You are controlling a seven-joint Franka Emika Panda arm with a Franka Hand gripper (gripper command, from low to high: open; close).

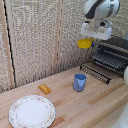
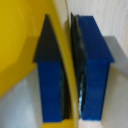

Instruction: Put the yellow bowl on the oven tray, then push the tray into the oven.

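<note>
Right now I'm holding the yellow dish (image 1: pixel 85 43) aloft, the end effector (image 1: pixel 88 39) pinching its rim between both fingers (image 2: pixel 92 70). The baking sheet (image 1: pixel 98 71) is lying below the dish, jutting from the oven (image 1: pixel 112 57) over the tabletop (image 1: pixel 95 102).

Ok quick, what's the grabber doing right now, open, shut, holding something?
Grabber: shut on the yellow dish, fingers pinching its rim, lifted above the table.

One yellow dish (image 1: pixel 85 43), one blue cup (image 1: pixel 79 82), one white plate (image 1: pixel 32 111), one orange block (image 1: pixel 44 89), seemingly one oven (image 1: pixel 112 56)
</note>
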